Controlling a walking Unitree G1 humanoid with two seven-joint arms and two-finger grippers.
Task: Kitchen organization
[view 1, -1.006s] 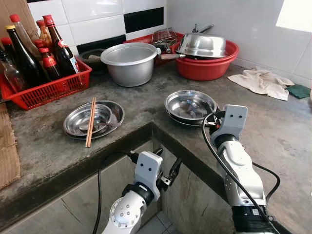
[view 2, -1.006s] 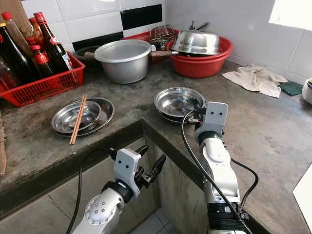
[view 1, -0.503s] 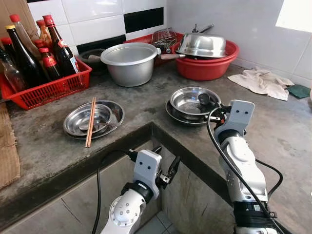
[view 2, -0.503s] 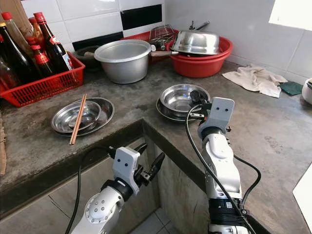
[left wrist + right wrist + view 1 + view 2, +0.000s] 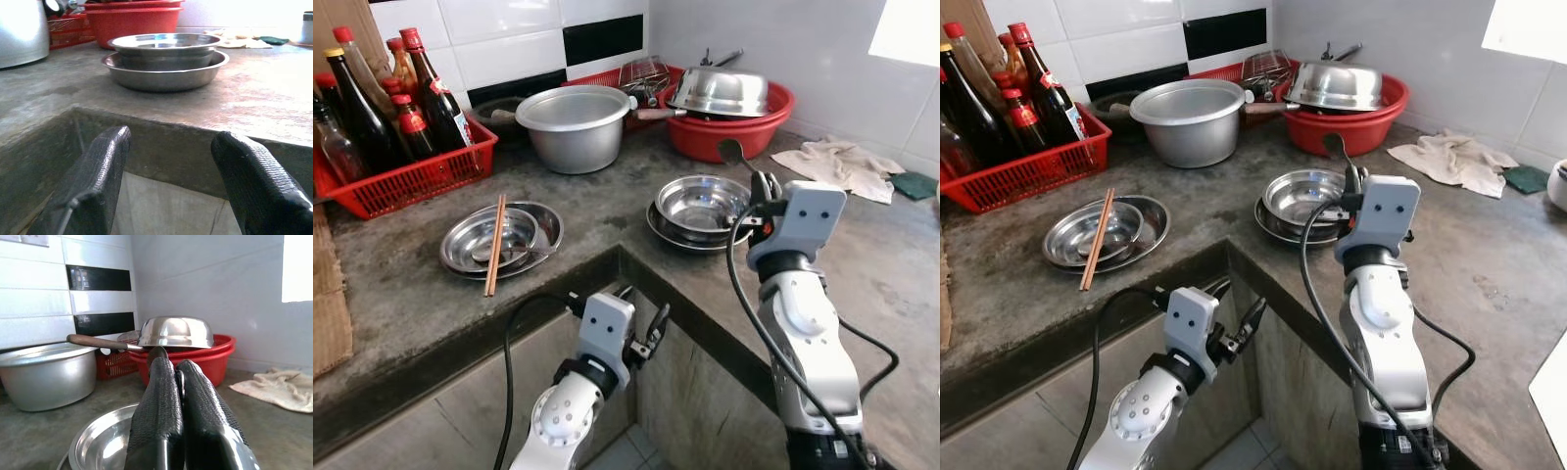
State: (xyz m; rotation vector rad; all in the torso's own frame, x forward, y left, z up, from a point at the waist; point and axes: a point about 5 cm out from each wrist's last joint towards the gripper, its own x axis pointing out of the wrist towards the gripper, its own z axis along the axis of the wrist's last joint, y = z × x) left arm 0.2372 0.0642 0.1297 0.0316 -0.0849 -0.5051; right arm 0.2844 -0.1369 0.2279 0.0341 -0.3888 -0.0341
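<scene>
Steel spoon [image 5: 736, 155] pinched in right gripper [image 5: 759, 186], raised above nested bowls [image 5: 700, 211] just below. Left gripper [image 5: 651, 331] spread, under counter edge [image 5: 558, 289].

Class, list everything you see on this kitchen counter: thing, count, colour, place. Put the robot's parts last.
Counter: one, grey, L-shaped.
Bottles: several, dark, red-capped, in the basket.
Basket: one, red, back left.
Pot: one, silver, back centre.
Basins: two, red, back right.
Upturned bowl: one, steel, on the basins.
Left dishes: two, steel, stacked.
Chopsticks: a pair, wooden, across the left dishes.
Right dishes: two, steel, stacked.
Cloth: one, beige, far right.
Spoon: one, dark, above the right dishes.
Left gripper: jaws open, below the counter edge.
Right gripper: jaws shut on the spoon.
</scene>
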